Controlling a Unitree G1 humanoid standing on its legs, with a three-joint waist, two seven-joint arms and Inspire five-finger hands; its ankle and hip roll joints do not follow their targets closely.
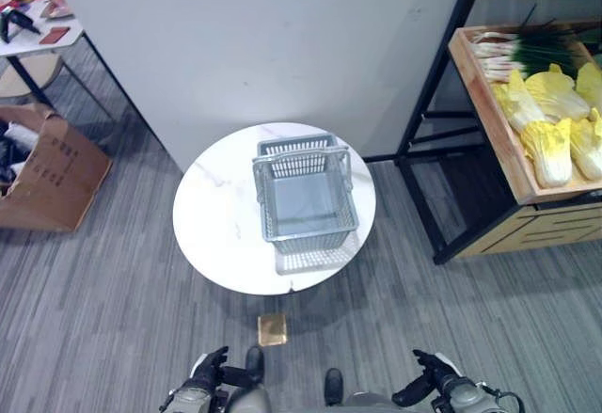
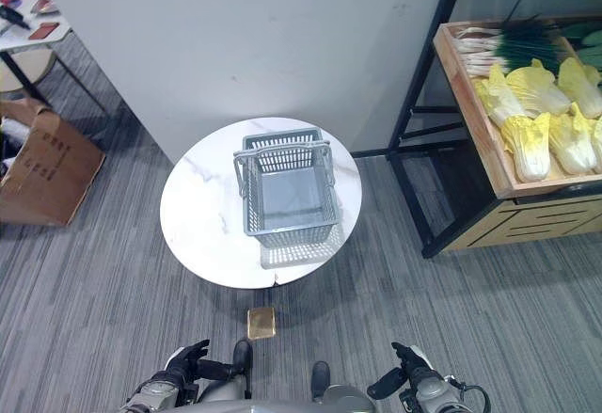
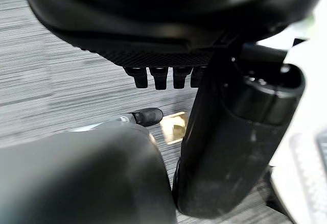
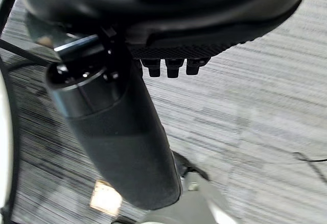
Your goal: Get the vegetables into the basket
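Ahead of my relaxed, empty left hand [image 1: 209, 372] and right hand [image 1: 425, 381], a grey slatted plastic basket [image 1: 306, 201] sits on the round marble table [image 1: 221, 225]; leafy napa cabbages [image 1: 550, 117] fill a wooden crate [image 1: 499, 140] far right. Wrist views: straight fingers [image 3: 158, 76] over striped carpet [image 4: 255, 117].

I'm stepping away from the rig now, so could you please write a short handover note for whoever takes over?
Left robot hand and right robot hand: both low by the robot's sides, fingers relaxed, holding nothing.
Grey basket: empty, on the round white table straight ahead.
Vegetables: cabbages and green onions lie in the wooden crate on the rack to the right.
Done: nothing yet.
Left: fetch the vegetables, place them in the basket.
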